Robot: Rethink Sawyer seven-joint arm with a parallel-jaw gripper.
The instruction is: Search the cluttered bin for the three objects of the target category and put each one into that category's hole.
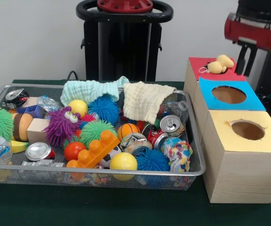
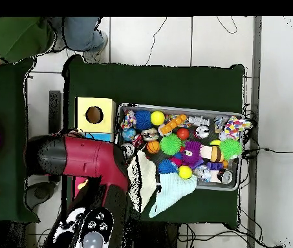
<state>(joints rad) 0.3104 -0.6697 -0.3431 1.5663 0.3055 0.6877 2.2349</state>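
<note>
Sitting on the red box, a yellow plush toy beside the tool.
Wire-mesh bin (image 1: 197, 162) of clutter at left; plush toy (image 1: 219, 64) atop red box (image 1: 202, 63) by its hole; tool (image 1: 245, 59) just right, grip state unclear.

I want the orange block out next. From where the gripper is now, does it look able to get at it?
Probably yes. The orange block lies on top of the clutter near the basket's front rim, nothing covering it. The gripper is off over the red box, so it must travel across first.

The red and black arm (image 1: 254, 26) hangs down at upper right, its gripper's state unclear.
</note>
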